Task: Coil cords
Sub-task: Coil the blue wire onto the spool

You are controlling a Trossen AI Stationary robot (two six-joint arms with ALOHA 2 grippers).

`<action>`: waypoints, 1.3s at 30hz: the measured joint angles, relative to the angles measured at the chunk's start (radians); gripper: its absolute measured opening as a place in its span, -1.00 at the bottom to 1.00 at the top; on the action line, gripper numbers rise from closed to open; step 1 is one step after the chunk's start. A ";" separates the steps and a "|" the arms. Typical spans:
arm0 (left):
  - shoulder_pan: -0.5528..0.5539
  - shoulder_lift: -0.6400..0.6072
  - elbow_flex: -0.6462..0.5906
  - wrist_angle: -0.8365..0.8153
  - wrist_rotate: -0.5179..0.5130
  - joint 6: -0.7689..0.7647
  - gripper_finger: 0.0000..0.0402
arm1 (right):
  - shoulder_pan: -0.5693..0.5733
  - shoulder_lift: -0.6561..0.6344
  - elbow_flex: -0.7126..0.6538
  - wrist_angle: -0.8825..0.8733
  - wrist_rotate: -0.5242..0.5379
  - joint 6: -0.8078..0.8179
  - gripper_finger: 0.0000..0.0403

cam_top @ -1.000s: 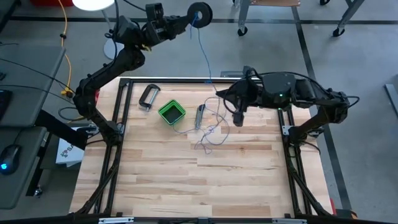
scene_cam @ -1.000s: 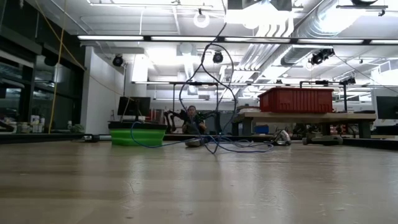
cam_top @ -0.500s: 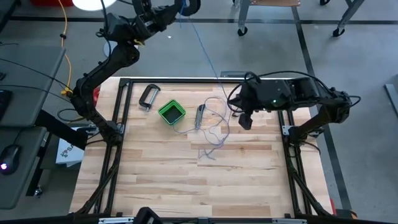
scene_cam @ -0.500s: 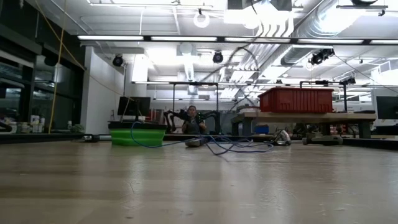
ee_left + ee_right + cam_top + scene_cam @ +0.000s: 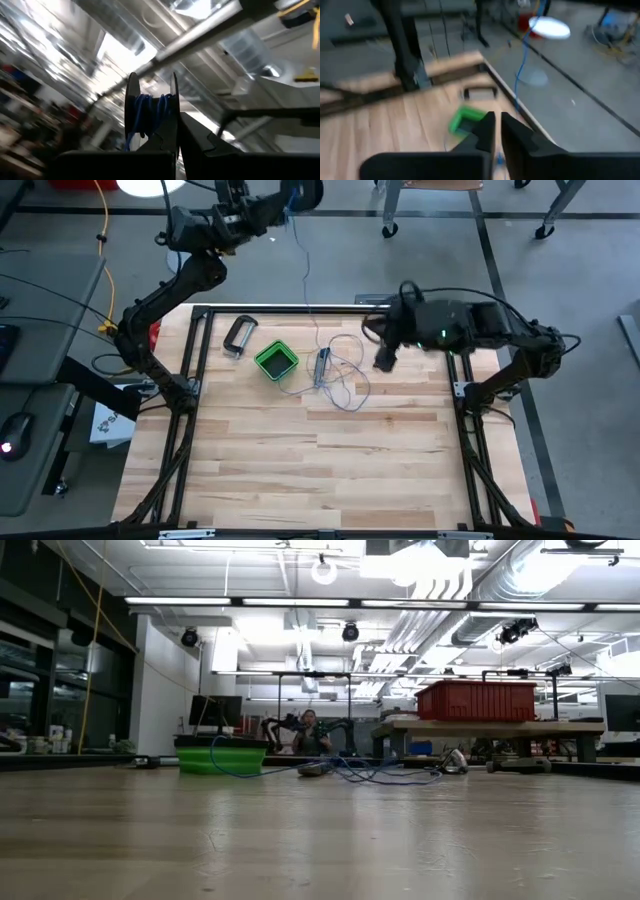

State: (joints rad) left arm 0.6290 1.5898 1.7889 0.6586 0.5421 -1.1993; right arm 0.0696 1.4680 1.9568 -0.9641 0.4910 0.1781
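Note:
The small dark spool [image 5: 308, 190] is high up beyond the table's far edge, with my left gripper [image 5: 285, 202] shut on it. The left wrist view shows blue turns wound on the spool [image 5: 149, 111] ahead of my left gripper [image 5: 177, 125]. From there the thin blue-grey wire [image 5: 305, 260] hangs down to the table. Its loose loops [image 5: 342, 380] lie beside the green box [image 5: 276, 360]. My right gripper [image 5: 383, 362] hovers right of the loops. Its fingers [image 5: 490, 131] stand a narrow gap apart, with nothing seen between them. My left gripper pinches one flange of the spool at its rim [image 5: 173, 107] between its two fingers. The fingers slant upward, and the spool stands edge-on beyond them. The spool is lifted clear of everything, and the wire hangs from it down to the table.
A metal clamp-like piece [image 5: 238, 335] and a grey tool [image 5: 322, 365] lie near the green box [image 5: 220, 758]. A black frame rail [image 5: 260, 308] runs along the far edge. The near half of the table [image 5: 320, 470] is bare wood. A person [image 5: 312, 730] sits far behind.
The wire no longer runs to my right gripper. Its raised loops have fallen flat onto the table near the green box. My right gripper has turned and moved a little to the right and away. My left gripper has carried the spool a little toward the far left and tipped upward.

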 joint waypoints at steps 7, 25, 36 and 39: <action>-0.169 0.000 0.000 -0.001 0.008 0.001 -1.00 | -0.131 0.077 0.000 0.456 -0.198 -0.116 -0.33; -0.310 0.001 0.000 0.043 0.047 0.099 -1.00 | -0.187 0.184 0.000 0.707 -0.517 -0.133 -0.06; -0.301 -0.002 0.000 0.043 0.036 0.111 -1.00 | -0.187 0.171 0.000 0.699 -0.518 -0.134 -0.56; -0.301 -0.002 0.000 0.043 0.036 0.112 -1.00 | -0.187 0.171 0.000 0.698 -0.518 -0.129 -0.67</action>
State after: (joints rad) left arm 0.3283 1.5879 1.7893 0.7021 0.5781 -1.0878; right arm -0.1173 1.6394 1.9568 -0.2657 -0.0269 0.0490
